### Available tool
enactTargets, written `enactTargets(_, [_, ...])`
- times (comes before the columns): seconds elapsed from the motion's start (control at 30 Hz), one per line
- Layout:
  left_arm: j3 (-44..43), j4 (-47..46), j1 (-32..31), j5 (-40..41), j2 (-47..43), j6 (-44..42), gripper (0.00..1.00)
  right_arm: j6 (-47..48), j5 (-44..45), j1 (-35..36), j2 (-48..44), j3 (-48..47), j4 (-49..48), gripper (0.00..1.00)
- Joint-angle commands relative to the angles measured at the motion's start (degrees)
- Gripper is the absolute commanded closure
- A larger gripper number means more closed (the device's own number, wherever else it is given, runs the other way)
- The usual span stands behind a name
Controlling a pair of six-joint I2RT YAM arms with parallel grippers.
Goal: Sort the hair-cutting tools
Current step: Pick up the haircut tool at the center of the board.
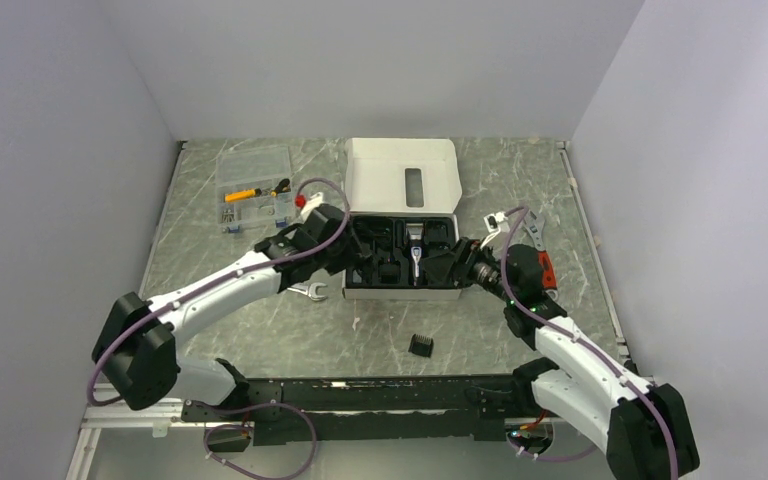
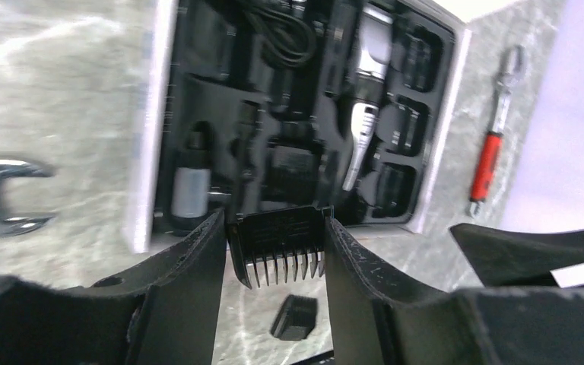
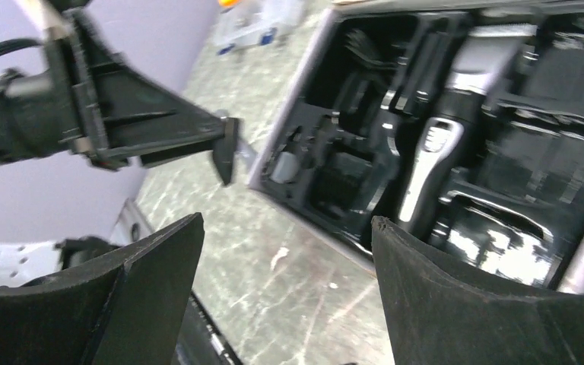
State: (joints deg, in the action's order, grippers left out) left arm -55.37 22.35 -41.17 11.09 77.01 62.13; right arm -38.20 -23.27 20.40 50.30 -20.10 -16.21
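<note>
Top view: slim black-and-silver clipper (image 1: 415, 252) sat in the white case (image 1: 400, 293); one small black plastic comb (image 1: 421, 345) lay loose on the table (image 1: 260, 335), unsorted.
Left wrist: left gripper (image 2: 275, 255) clamped a toothed black comb attachment (image 2: 277, 239) by the case's near edge.
Right wrist: right gripper (image 3: 285, 228) gaped empty, open tabletop beneath.

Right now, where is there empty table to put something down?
Bare grey marble table lies between the white case with a black tray and the arm bases, around one small loose black comb. More lies back right, beside the case's open lid. Crowded: at the case, where the left hand and right hand hover.
</note>
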Motion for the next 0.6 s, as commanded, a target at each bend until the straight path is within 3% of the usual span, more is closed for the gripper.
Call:
enactTargets(0.0, [-4.0, -8.1, -2.4, -5.0, 3.3, -0.7, 1.0, -4.6, -8.2, 2.6, 1.4, 1.4, -16.3, 0.16])
enactTargets(0.2, [-8.4, -8.6, -4.7, -7.3, 6.3, 0.5, 1.0, -6.7, -7.0, 6.0, 6.0, 0.9, -21.4, 0.17])
enactTargets(0.57, [-7.2, -8.8, -5.7, -8.2, 3.9, 3.5, 1.0, -5.2, -5.5, 7.2, 11.7, -0.8, -23.2, 0.28])
